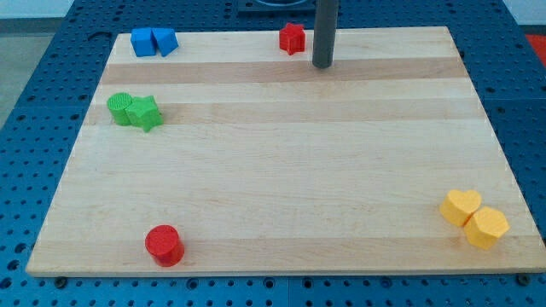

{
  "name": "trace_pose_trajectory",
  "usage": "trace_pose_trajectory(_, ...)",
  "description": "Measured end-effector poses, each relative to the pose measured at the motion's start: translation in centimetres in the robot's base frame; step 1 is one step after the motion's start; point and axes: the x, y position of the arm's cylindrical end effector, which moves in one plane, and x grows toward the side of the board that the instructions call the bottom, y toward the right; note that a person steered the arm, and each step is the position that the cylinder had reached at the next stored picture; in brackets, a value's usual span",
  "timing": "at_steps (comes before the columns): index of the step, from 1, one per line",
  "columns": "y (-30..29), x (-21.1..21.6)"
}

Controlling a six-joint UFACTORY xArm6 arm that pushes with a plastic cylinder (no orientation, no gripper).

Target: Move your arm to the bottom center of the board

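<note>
1. Red cylinder (163, 245), bottom left of the wooden board (281, 205).
2. Yellow heart (461, 206) touching yellow hexagon (487, 227), bottom right.
3. Green cylinder (121, 108) touching green star (145, 112), left.
4. Blue cube (142, 42) beside blue triangular block (165, 41); red star (293, 37).
5. My tip (322, 65), a bare rod holding nothing, just right of the red star, at top centre.

There were no words, numbers, labels or signs to read anywhere. The wooden table (281, 170) was plain, and the little coloured blocks had nothing written on them.
</note>
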Motion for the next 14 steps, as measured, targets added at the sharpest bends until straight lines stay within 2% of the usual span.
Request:
trace_pose_trajectory(3, 0.1, 3.9)
trace_pose_trajectory(7, -1.3, 7.1)
trace_pose_trajectory(14, -1.8, 17.9)
